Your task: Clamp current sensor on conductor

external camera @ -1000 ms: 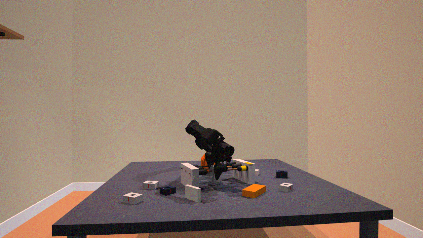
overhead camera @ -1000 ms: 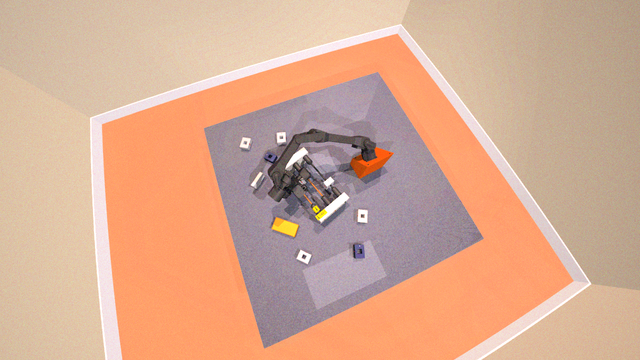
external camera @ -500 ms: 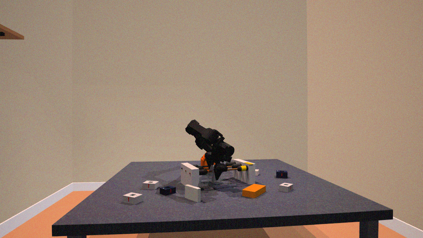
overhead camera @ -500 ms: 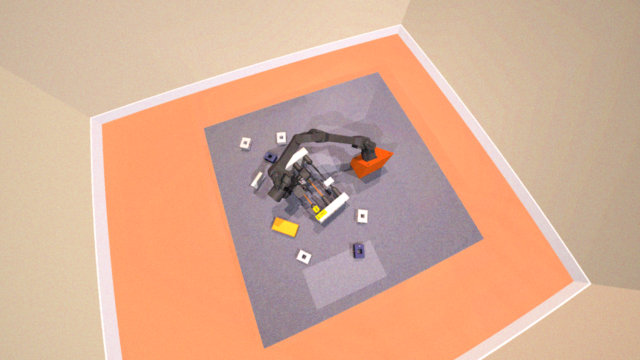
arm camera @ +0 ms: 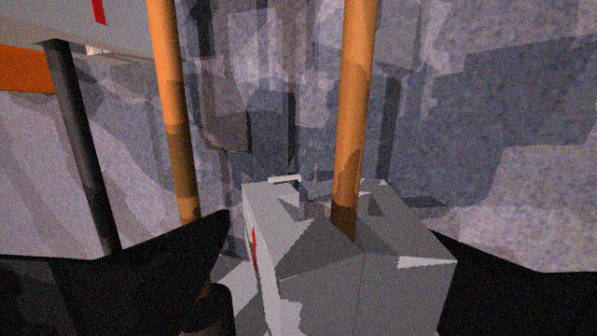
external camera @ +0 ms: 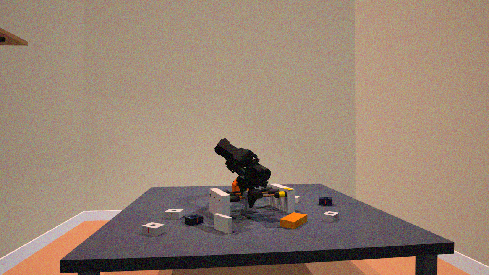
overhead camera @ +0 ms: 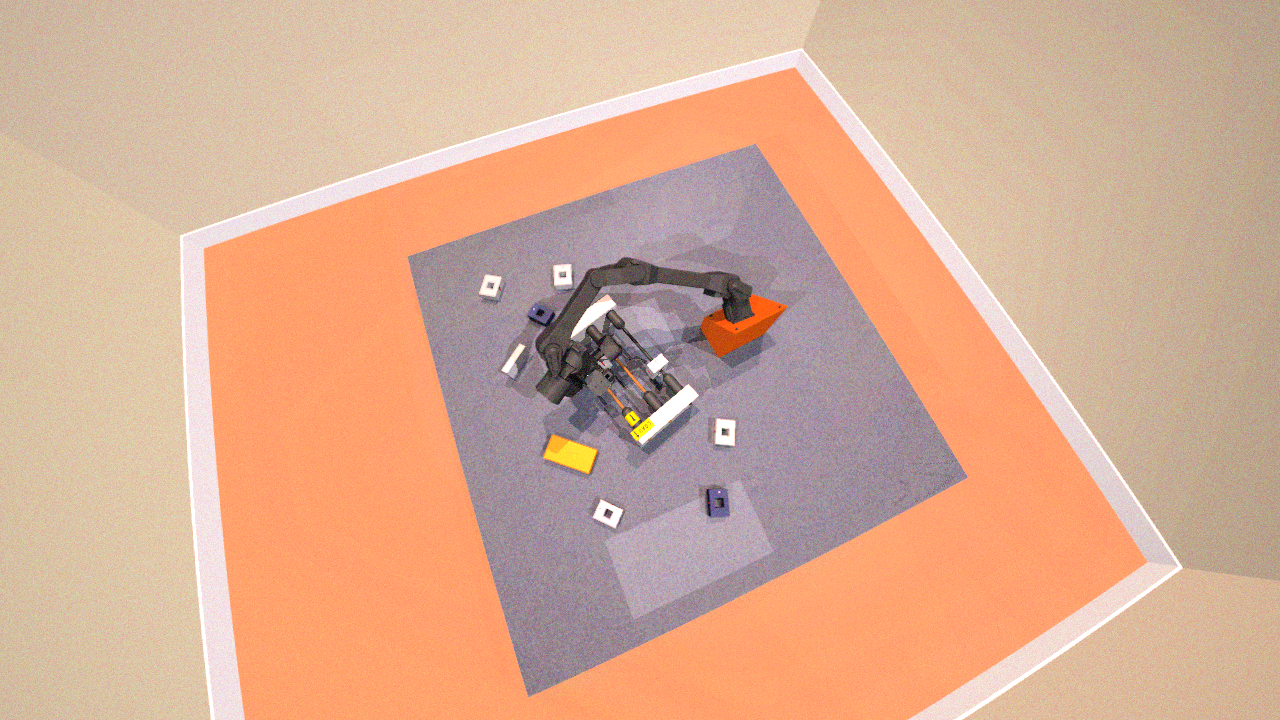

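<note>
Above the desk (overhead camera: pixel 850 429) (external camera: pixel 239 241), in the top view, the arm reaches over a rack whose white end block (overhead camera: pixel 664 416) (external camera: pixel 286 199) carries a yellow LOAD marker (overhead camera: pixel 642 430) (external camera: pixel 287 188). The rack lies well inside the desk's edges; its end blocks and neighbouring cables limit sideways travel more than those edges do.

In the exterior view, the gripper (overhead camera: pixel 605 365) (external camera: pixel 246 202) (arm camera: pixel 308 219) is low between the end blocks; a blunt retreat could strike one.

In the wrist view, the gripper is spread, its fingers flanking the pale sensor (arm camera: pixel 322 275), which appears to surround the right-hand orange conductor (arm camera: pixel 356 93). Whether it has latched cannot be told. The left fingertip stands near the other orange conductor (arm camera: pixel 174 107); sideways drift during withdrawal could snag it, or drag the sensor askew.
</note>
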{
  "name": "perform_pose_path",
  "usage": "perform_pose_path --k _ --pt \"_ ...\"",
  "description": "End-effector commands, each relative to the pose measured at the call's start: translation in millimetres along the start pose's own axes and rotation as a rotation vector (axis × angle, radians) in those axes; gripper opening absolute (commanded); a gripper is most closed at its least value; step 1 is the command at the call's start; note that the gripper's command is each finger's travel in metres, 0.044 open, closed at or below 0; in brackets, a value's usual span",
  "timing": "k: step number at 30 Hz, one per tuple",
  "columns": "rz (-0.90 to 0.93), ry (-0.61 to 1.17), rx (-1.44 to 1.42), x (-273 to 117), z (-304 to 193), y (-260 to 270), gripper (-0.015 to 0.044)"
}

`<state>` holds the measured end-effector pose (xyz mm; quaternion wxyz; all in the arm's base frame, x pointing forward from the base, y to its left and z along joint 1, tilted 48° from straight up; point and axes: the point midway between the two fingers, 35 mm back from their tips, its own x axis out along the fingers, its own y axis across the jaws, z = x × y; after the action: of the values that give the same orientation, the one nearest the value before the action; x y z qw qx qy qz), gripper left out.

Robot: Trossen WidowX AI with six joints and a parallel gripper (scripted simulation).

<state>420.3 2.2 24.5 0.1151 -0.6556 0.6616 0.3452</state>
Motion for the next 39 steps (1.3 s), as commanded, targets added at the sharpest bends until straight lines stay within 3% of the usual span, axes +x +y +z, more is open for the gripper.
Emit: perform_pose_path --k 1,25,36,39 --pt "0.041 -0.002 -0.032 5.0 0.3 8.9 0.0440" --pt "0.000 0.000 0.000 0.0 0.0 0.0 0.0284" --pt "0.000 0.000 0.000 0.0 0.0 0.0 0.0000" --pt "0.000 0.000 0.000 0.0 0.0 0.0 0.0000"
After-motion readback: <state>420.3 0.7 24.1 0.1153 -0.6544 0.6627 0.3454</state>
